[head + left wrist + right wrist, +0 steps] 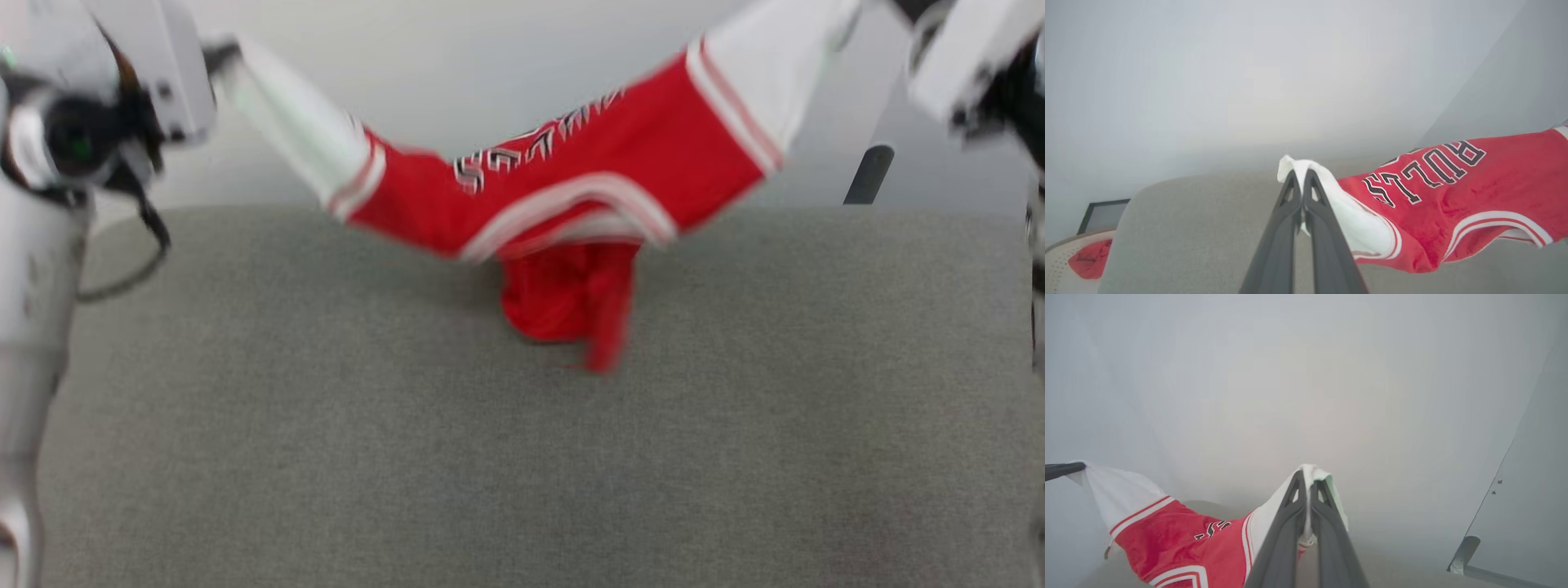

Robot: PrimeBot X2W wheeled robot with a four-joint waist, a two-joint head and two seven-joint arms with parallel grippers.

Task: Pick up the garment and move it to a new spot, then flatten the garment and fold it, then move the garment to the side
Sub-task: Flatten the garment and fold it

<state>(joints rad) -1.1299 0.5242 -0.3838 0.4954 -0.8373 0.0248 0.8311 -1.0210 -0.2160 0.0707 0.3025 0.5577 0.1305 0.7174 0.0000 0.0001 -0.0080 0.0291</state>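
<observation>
Above grey cushion (326,425), blurred garment (588,155), left claw (1301,174) and right claw (1308,476) clamped on it

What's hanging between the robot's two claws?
The red Bulls jersey, its white sleeves pinched by the left gripper and right gripper, sagging midway, in the head view.

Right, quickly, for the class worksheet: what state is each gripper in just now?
Left gripper: closed, holding one end of the garment.
Right gripper: closed, holding the other end of the garment.
</observation>
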